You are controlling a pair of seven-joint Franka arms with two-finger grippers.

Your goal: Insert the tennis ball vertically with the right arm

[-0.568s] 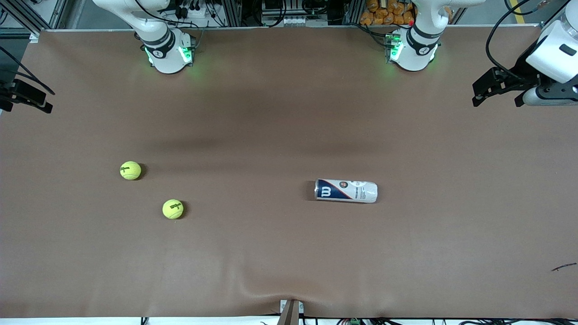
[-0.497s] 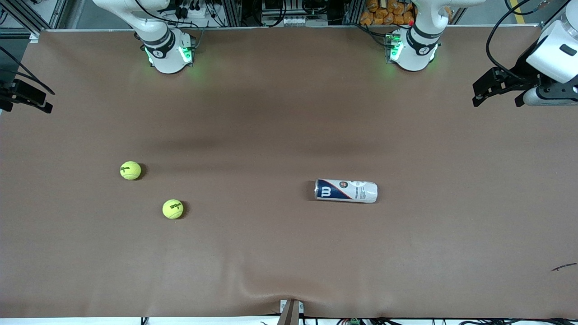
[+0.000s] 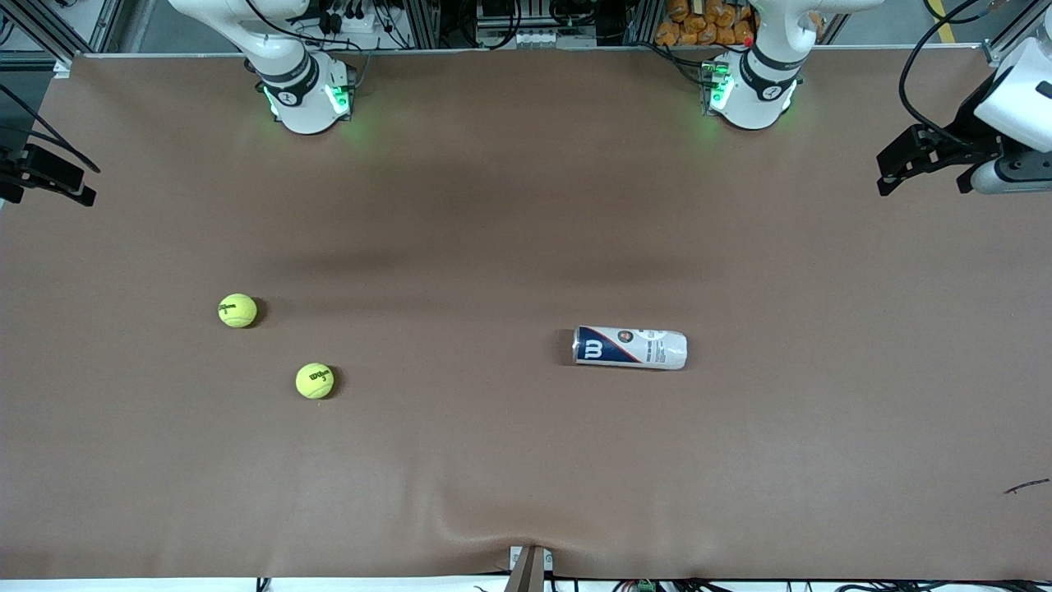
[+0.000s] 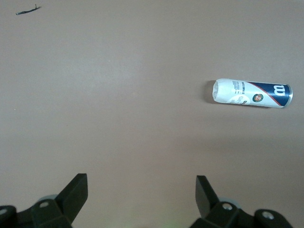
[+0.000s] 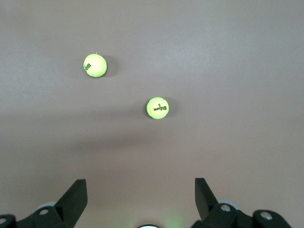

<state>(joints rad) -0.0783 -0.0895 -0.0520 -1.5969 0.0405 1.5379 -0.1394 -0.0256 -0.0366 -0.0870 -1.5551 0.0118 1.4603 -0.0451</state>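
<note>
Two yellow tennis balls lie on the brown table toward the right arm's end. One ball (image 3: 237,310) (image 5: 95,65) is farther from the front camera. The other ball (image 3: 315,381) (image 5: 157,108), with black print, lies nearer. A white and blue ball can (image 3: 629,347) (image 4: 251,93) lies on its side near the table's middle. My right gripper (image 5: 141,190) (image 3: 49,177) hangs open and empty high over the right arm's end. My left gripper (image 4: 141,190) (image 3: 925,164) hangs open and empty high over the left arm's end.
A small black scrap (image 3: 1026,486) (image 4: 27,10) lies near the front edge at the left arm's end. The arm bases (image 3: 304,90) (image 3: 752,86) stand along the table's back edge. The brown cover wrinkles at the front edge (image 3: 526,538).
My left gripper has shifted a little outward toward the left arm's end of the table. The right arm, the balls and the can have not moved.
</note>
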